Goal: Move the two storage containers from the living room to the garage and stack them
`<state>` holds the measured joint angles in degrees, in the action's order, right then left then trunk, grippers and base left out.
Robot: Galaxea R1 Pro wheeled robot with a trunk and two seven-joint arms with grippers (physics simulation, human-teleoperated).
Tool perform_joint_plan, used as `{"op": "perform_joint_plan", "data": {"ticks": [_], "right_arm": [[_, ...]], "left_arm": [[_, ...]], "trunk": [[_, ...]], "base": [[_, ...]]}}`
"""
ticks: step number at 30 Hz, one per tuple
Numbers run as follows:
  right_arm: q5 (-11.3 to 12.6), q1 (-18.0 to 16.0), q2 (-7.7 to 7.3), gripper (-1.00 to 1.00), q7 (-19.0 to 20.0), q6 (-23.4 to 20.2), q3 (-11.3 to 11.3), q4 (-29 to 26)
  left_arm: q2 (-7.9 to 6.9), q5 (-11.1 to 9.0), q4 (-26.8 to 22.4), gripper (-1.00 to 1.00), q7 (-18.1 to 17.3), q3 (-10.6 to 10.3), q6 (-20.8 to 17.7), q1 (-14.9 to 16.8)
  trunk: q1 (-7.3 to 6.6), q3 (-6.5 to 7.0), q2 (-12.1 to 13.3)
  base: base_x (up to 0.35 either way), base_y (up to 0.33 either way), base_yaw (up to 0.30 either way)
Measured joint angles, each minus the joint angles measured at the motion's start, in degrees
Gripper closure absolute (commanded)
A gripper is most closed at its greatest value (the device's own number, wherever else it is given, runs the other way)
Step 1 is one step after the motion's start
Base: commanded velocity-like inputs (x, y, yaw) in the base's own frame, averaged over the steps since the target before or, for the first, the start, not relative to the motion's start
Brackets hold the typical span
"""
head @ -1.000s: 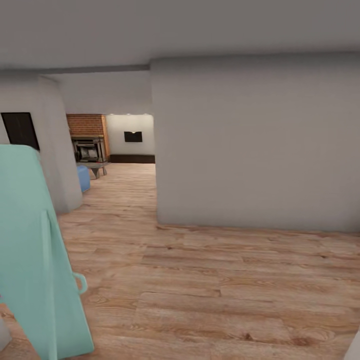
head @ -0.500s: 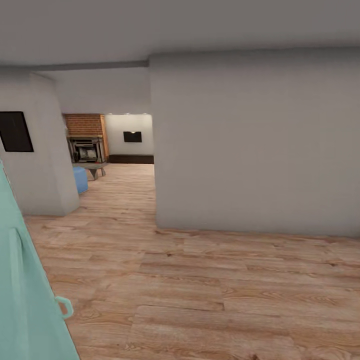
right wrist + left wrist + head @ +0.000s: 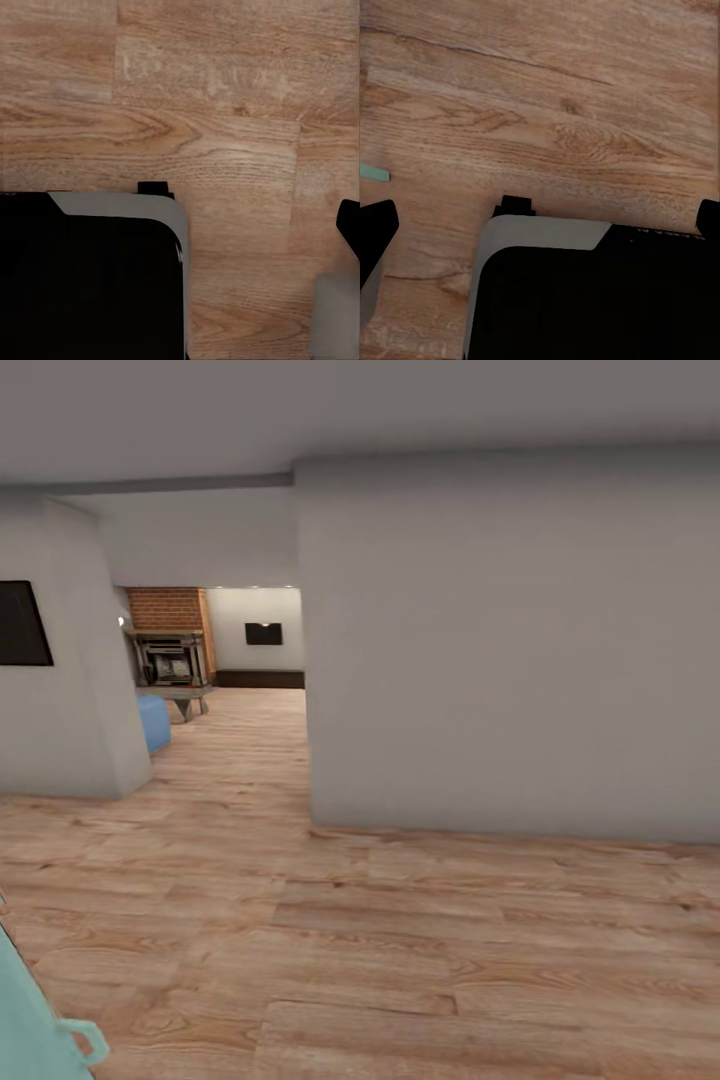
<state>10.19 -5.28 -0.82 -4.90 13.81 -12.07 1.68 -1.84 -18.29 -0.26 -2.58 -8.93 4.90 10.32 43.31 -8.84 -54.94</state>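
Neither storage container can be seen, and nothing orange-red lies on the wood floor (image 3: 400, 960) in front of the robot. The living room (image 3: 215, 650) shows at the far end of a passage: a brick fireplace (image 3: 170, 645), a small dark panel on the pale back wall, a low table and a blue seat (image 3: 152, 720) near the left corner. The robot stands in a hallway well apart from that room, so the task looks to be at its very start or on an approach leg; no container appears to be fetched, carried or stacked, and the garage is not in sight.

Much is hidden. A large grey wall (image 3: 510, 650) blocks the right of the head view, and a second wall (image 3: 70, 680) with a black frame (image 3: 20, 623) cuts off the left side of the living room, where the containers may well sit. A mint-green shape (image 3: 40, 1030) with a loop handle pokes in at the lower left corner; what it is cannot be told.

Both wrist views look down onto planks and the robot's own dark, grey-edged body. In the left wrist view, black finger ends (image 3: 375, 232) show at the two edges with bare floor between, so the left gripper seems spread wide and holds nothing. The right wrist view catches one dark tip (image 3: 349, 225) at the edge, so whether that gripper is wide or narrow cannot be told.
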Motion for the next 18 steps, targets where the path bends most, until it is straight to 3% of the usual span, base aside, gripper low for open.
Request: {"op": "perform_joint_plan", "data": {"ticks": [9,18], "right_arm": [[0.16,-0.01,-0.06,-1.00,-0.03,0.07,0.05,-0.01],[0.20,0.00,-0.09,-1.00,-0.01,0.00,0.09,-0.01]], "left_arm": [[0.00,0.00,-0.01,-1.00,0.00,0.00,0.00,-0.01],[0.00,0.00,0.00,-1.00,0.00,0.00,0.00,0.00]], "trunk": [[0.00,0.00,0.00],[0.00,0.00,0.00]], "base": [[0.325,0.000,0.195],[0.325,0.000,0.032]]}}
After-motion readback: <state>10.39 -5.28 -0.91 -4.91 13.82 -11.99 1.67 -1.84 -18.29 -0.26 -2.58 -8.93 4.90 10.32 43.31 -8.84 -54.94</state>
